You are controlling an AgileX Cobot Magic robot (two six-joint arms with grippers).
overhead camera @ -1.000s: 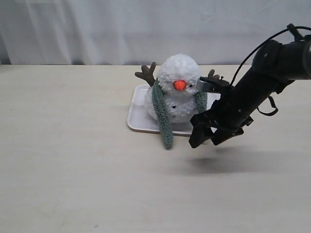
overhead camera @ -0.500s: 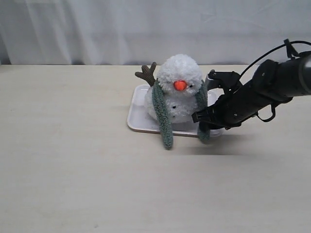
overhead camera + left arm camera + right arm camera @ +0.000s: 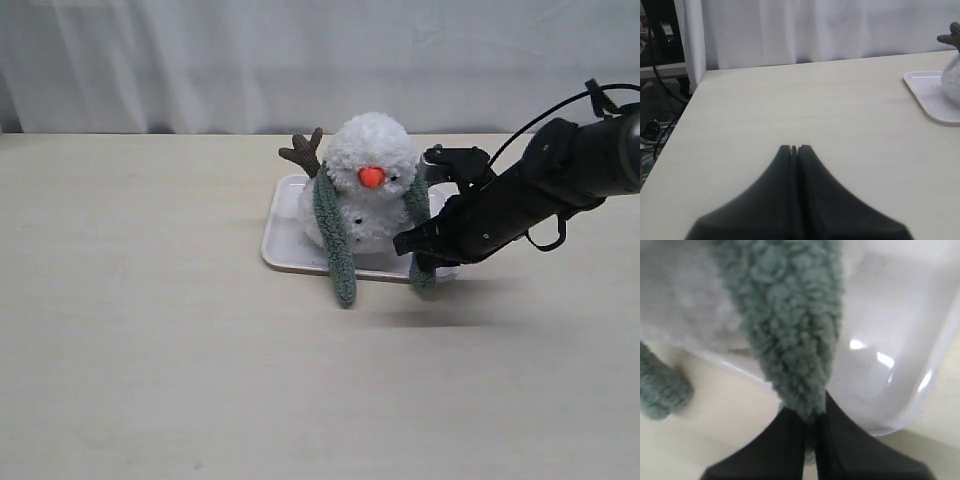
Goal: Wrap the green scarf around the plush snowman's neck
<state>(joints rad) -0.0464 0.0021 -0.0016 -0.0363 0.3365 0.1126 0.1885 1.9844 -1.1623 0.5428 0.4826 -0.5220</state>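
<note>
— How does the scarf (image 3: 335, 240) look?

— It is a dull grey-green, fuzzy, ribbed strip. It lies over the snowman's (image 3: 368, 150) neck (image 3: 372, 200), a little right of the middle of the exterior view. One end hangs down each side of the orange nose (image 3: 371, 177).

— Where do the ends reach?

— The end on the picture's left runs down the white body, crosses the front rim of the tray (image 3: 285, 245) and rests on the desk (image 3: 150, 330). The end on the right hangs by the tray's near right corner.

— And the snowman itself?

— It is fluffy and white, and it sits upright in the white tray. A brown twig arm (image 3: 302, 152) sticks up at its left in the frame.

— What is the right hand (image 3: 418, 258) doing?

— It is clenched on the scarf's right end. The wrist view shows the two black fingers (image 3: 790, 440) pinched on the tip of the fabric (image 3: 790, 330), with the glossy tray (image 3: 900, 340) just behind it.

— And the left hand (image 3: 794, 149)?

— Its fingers are pressed together on themselves over bare desk, well apart from the tray. It cannot be seen in the exterior view.

— What is behind it all?

— A pale curtain (image 3: 200, 60) hangs across the top of the frame.
</note>
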